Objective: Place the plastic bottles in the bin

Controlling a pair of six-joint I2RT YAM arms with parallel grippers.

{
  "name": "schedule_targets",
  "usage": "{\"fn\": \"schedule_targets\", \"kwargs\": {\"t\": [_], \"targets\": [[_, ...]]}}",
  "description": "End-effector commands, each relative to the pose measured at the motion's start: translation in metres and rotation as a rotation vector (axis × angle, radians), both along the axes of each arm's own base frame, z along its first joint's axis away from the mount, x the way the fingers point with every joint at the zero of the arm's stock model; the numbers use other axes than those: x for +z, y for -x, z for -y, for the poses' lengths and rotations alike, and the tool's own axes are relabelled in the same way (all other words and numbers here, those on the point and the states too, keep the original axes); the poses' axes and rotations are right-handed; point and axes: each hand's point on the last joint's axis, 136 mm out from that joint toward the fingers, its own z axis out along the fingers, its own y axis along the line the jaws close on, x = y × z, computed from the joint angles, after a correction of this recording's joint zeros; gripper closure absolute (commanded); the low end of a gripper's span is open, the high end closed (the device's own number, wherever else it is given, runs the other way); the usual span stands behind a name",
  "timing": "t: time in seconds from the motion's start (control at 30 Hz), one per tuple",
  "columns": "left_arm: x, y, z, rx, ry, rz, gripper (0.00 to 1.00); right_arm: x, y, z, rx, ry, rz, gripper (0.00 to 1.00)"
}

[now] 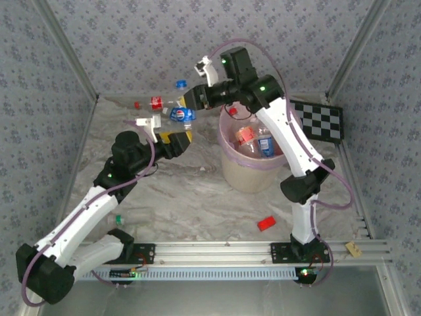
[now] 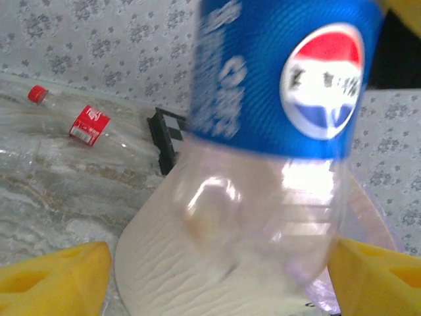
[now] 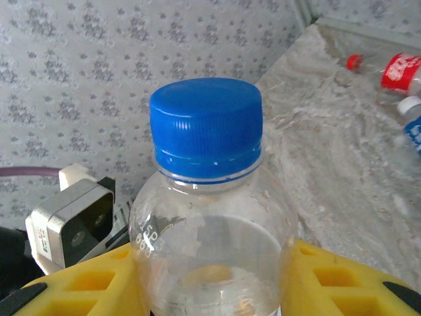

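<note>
A clear plastic bottle [image 1: 179, 115] with a blue Pepsi label and blue cap [image 3: 205, 125] hangs in the air left of the bin. My right gripper [image 1: 189, 100] is closing on its neck, just under the cap. Its lower body [image 2: 263, 217] sits between the wide-apart yellow fingers [image 2: 52, 276] of my left gripper [image 1: 179, 137], which is open. The cream bin [image 1: 253, 172] with its pink liner holds at least two bottles [image 1: 247, 135]. A red-labelled bottle [image 1: 156, 102] [image 2: 89, 124] lies by the back wall. Another blue-labelled, white-capped bottle [image 3: 411, 125] lies near it.
A small red block [image 1: 266, 224] lies in front of the bin. A checkerboard card [image 1: 319, 120] sits at back right, and a tiny green item [image 1: 119, 219] by the left arm. Patterned walls close three sides; a metal rail [image 1: 217, 250] runs along the near edge.
</note>
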Motion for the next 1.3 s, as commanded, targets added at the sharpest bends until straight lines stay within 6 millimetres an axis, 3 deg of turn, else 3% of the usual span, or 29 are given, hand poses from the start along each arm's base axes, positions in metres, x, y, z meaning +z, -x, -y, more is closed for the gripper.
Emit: {"fn": "schedule_targets", "kwargs": {"t": [0.0,0.17,0.27,0.37,0.5,0.7,0.9,1.27], "targets": [[-0.011,0.0,-0.006,0.029,-0.065,-0.019,0.14,0.045,0.003,0.057,-0.115,0.007,0.115,0.53],[-0.027,-0.002,-0.01,0.049,-0.112,-0.055,0.14,0.056,-0.002,0.145,-0.33,0.103,0.162,0.54],[-0.036,-0.007,-0.011,0.06,-0.143,-0.077,0.14,0.049,-0.003,0.197,-0.473,0.182,0.164,0.56],[-0.045,-0.011,-0.011,0.065,-0.182,-0.105,0.14,0.026,-0.003,0.239,-0.591,0.353,0.144,0.58],[-0.055,-0.017,-0.012,0.077,-0.231,-0.146,0.14,-0.011,-0.003,0.266,-0.629,0.568,0.078,0.58],[-0.066,-0.019,-0.014,0.093,-0.248,-0.178,0.14,-0.051,-0.009,0.282,-0.643,0.735,-0.003,0.58],[-0.072,-0.017,-0.017,0.099,-0.268,-0.195,0.14,-0.092,-0.008,0.269,-0.569,0.823,-0.095,0.58],[-0.078,-0.016,-0.02,0.103,-0.292,-0.206,0.14,-0.169,0.011,0.257,-0.468,0.954,-0.283,0.58]]}}
